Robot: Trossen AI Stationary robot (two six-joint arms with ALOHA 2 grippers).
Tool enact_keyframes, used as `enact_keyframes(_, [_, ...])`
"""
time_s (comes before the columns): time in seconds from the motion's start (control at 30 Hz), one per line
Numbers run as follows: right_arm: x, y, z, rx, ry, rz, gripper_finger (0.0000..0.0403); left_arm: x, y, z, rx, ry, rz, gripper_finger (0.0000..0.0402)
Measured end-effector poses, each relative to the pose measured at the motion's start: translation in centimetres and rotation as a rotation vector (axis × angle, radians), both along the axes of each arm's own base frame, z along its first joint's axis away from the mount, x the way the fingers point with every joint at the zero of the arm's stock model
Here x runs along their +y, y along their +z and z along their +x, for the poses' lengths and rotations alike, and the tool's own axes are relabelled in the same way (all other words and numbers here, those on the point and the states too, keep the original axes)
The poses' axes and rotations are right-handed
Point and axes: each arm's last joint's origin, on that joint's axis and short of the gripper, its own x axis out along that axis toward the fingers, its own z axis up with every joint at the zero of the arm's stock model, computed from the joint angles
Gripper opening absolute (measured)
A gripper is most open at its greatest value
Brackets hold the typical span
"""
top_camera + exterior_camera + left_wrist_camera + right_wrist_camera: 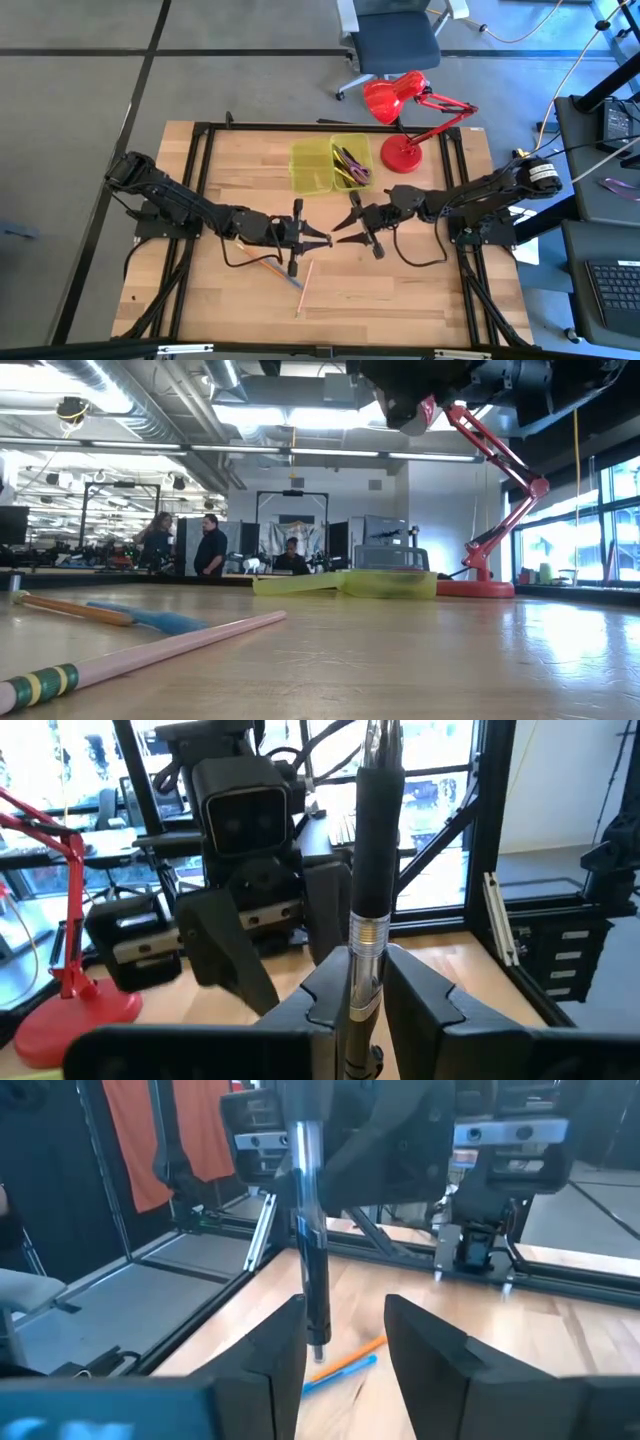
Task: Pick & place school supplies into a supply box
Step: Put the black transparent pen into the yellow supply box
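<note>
Black pen (374,850) w/ silver band, upright, pinched in left gripper (362,1010); right gripper (345,1345) fingers apart, empty.

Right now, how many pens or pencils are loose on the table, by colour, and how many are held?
Pink pencil: 1
Orange pencil: 1
Blue pen: 1
Black pen, held in left gripper: 1
Total: 4

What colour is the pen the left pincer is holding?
Black, with a silver band, clamped upright in the left pincer; the pen shows best in the left wrist view.
</note>
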Motion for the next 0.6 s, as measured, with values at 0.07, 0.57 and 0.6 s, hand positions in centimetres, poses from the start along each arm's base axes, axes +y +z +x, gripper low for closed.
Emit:
enact_keyframes(0.07, [0.1,0.1,0.6,0.000,0.012,0.001,0.0141,0.0,0.0,0.0,-0.002,0.002,0.001,0.0043])
enact_keyframes(0.57, [0.4,0.5,1.9,0.042,0.033,0.053,0.0141,0.0,0.0,0.0,0.000,0.013,0.049,0.0041])
enact_keyframes(0.6, [0.4,0.5,1.9,0.044,0.033,0.058,0.0141,0.0,0.0,0.0,0.000,0.016,0.054,0.0040])
